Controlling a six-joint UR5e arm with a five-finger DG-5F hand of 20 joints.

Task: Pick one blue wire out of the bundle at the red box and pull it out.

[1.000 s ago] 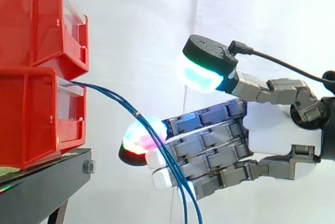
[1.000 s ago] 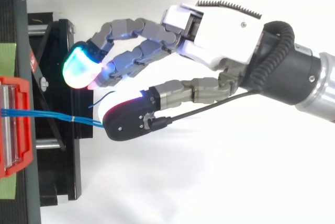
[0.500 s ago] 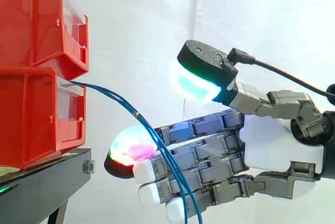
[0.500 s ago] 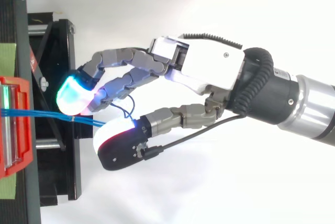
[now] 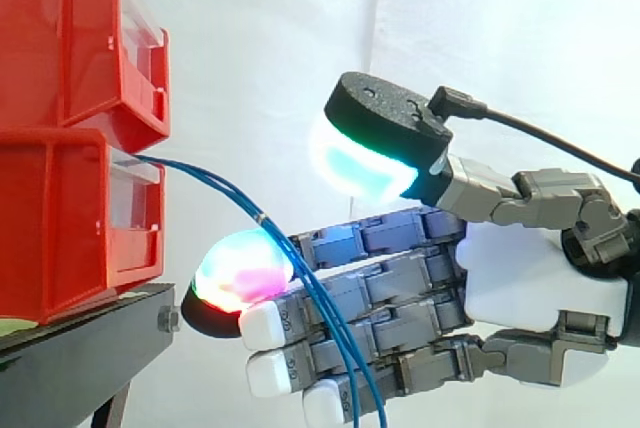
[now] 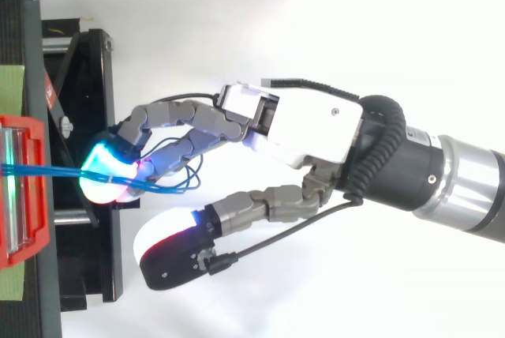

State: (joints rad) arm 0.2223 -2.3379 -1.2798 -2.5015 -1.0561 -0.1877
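A bundle of thin blue wires (image 5: 225, 188) leaves the front of the lower red bin (image 5: 60, 218) and arcs down to the right. In the top view the wires (image 6: 47, 170) run right from the red bin (image 6: 24, 196) and loop around the fingertips. My hand (image 5: 520, 278) reaches left toward the bin with its fingers nearly straight. The wires lie across those fingers. The foremost glowing fingertip (image 5: 240, 270) sits just under the wires, close to the stand. The thumb (image 5: 360, 153) is spread well away from the fingers, and nothing is pinched. In the top view the palm of the hand (image 6: 316, 125) is right of centre.
A second red bin (image 5: 70, 38) is stacked on the lower one. Both rest on a black stand (image 5: 80, 358) whose top lies just left of my fingertips. A white curtain hangs behind.
My hand has moved left toward the bin. The fingers have slid under the wires, which now drape and loop over them. The thumb has moved slightly closer to the fingers.
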